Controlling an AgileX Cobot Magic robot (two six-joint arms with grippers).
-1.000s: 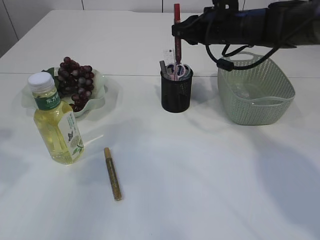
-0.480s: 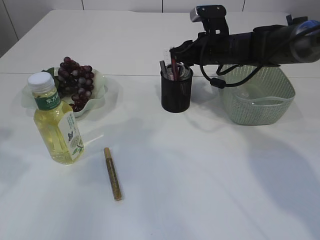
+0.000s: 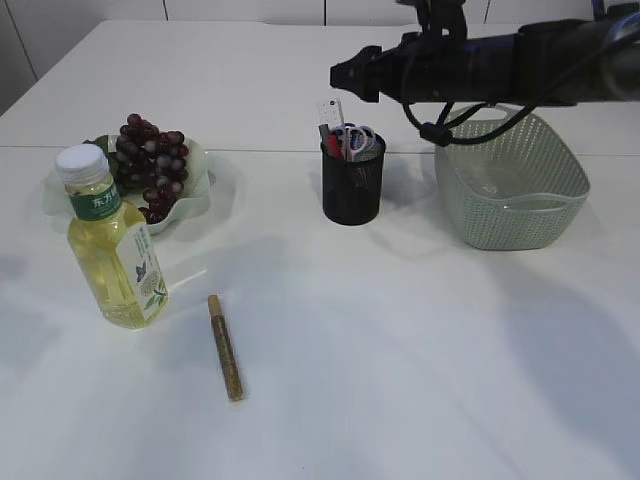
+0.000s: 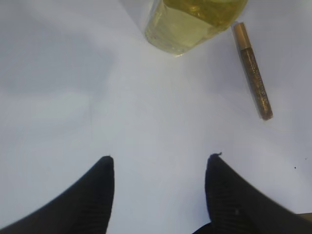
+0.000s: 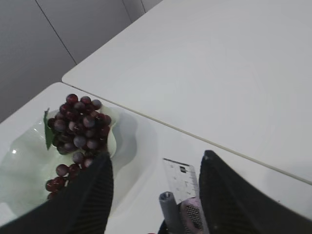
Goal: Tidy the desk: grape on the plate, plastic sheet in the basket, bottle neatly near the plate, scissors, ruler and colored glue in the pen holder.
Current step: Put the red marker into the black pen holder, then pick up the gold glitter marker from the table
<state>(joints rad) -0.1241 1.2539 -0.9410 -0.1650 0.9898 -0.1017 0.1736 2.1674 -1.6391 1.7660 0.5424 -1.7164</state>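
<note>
Bottle (image 3: 110, 250) green label: white characters, too small to read. Ruler (image 5: 181, 180) markings illegible.

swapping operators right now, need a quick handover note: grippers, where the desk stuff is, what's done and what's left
Right gripper: open, empty, above the pen holder.
Left gripper: open, empty, over bare table near the bottle.
Done: grapes on the plate; scissors, ruler and a red glue pen in the holder; bottle upright by the plate.
Left: gold glue pen lying on the table goes into the holder.
Basket: plastic sheet inside unclear.
</note>
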